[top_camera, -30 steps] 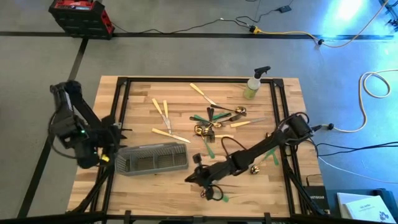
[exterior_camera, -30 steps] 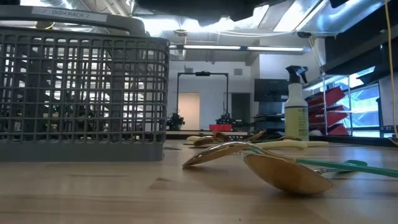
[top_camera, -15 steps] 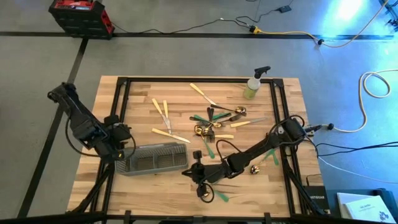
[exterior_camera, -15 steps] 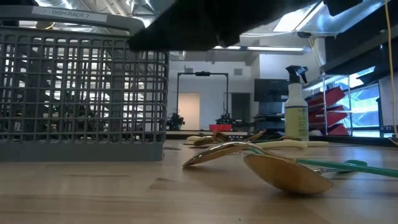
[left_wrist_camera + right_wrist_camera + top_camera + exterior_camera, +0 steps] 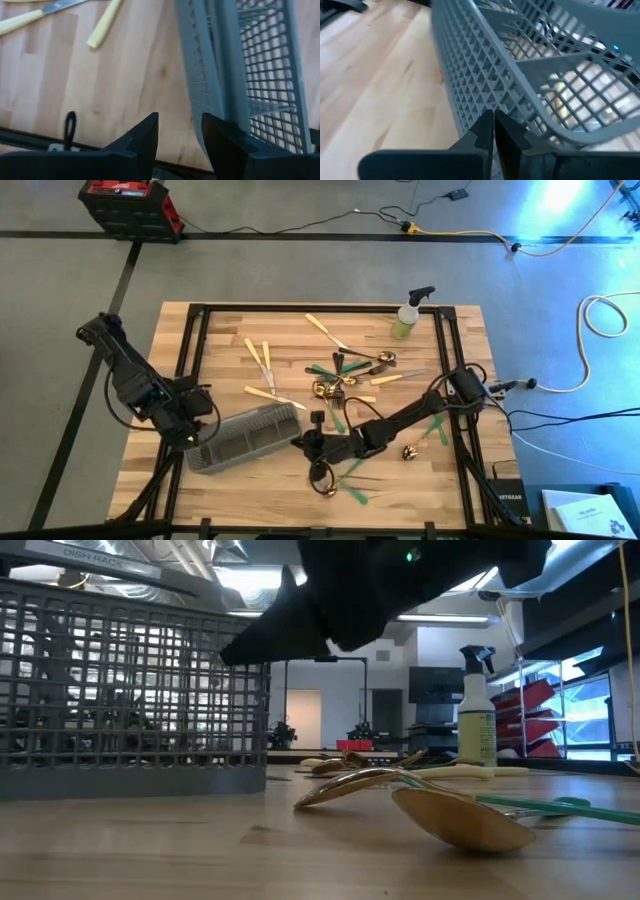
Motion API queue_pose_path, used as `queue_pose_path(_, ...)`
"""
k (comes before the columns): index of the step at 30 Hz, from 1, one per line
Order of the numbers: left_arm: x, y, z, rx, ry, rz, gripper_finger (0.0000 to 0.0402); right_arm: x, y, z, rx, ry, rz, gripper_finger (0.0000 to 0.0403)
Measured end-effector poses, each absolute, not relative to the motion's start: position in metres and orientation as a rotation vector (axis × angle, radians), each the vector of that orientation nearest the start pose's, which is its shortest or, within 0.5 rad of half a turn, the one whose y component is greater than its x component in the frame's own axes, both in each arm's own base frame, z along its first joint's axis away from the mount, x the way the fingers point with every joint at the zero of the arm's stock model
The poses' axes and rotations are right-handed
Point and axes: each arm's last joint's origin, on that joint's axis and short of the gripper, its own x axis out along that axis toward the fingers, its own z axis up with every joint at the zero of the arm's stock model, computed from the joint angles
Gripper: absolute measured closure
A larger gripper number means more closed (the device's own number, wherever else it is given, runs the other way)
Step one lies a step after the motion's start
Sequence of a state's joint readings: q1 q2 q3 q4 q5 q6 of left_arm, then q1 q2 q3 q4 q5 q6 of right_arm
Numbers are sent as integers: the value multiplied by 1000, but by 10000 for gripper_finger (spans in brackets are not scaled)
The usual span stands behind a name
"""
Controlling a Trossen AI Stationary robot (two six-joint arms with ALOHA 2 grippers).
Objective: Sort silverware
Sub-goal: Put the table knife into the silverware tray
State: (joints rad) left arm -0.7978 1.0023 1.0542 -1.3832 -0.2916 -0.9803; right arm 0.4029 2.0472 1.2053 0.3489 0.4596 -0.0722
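The grey wire-mesh caddy (image 5: 245, 438) lies askew on the wooden table, near its front. My right gripper (image 5: 303, 442) is shut at the caddy's right end. My left gripper (image 5: 195, 418) is open over its left end, pointing steeply down, with the far long side wall by its fingers. The silverware lies loose: a heap of gold-headed pieces (image 5: 345, 375) at mid-table, cream-handled knives (image 5: 262, 365) further left, and green-handled pieces (image 5: 345, 485) near the front edge. A gold spoon (image 5: 460, 820) rests bowl-down close to the low camera. My left gripper stands at the caddy's far long side wall, near its left end, one finger outside it and one (image 5: 220, 140) over the inside; whether either finger touches the wall I cannot tell. My right gripper presses its shut fingertips (image 5: 492, 122) against the caddy's mesh side wall (image 5: 475, 95) just below the rim, close to the right end. It comes slanting down from the table's right side. The caddy stays on the table.
A yellow-green spray bottle (image 5: 408, 315) stands at the far right of the table. A dark metal frame (image 5: 190, 340) runs round the tabletop. Bare wood lies left of the cream knives and in front of the caddy.
My right gripper has moved toward the table's left and far side, staying shut, and pushed against the caddy. The caddy has turned about on the table: its right end has swung toward the far edge, its left end toward the near edge. My left gripper has sunk a little over the left end.
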Motion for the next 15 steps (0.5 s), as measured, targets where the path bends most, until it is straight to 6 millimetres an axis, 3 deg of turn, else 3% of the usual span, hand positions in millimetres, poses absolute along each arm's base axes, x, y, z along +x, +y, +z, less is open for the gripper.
queue_pose_path(15, 108, -99, 307, -162, 1166, 125, 266, 414, 123, 150, -235, 465, -94, 403)
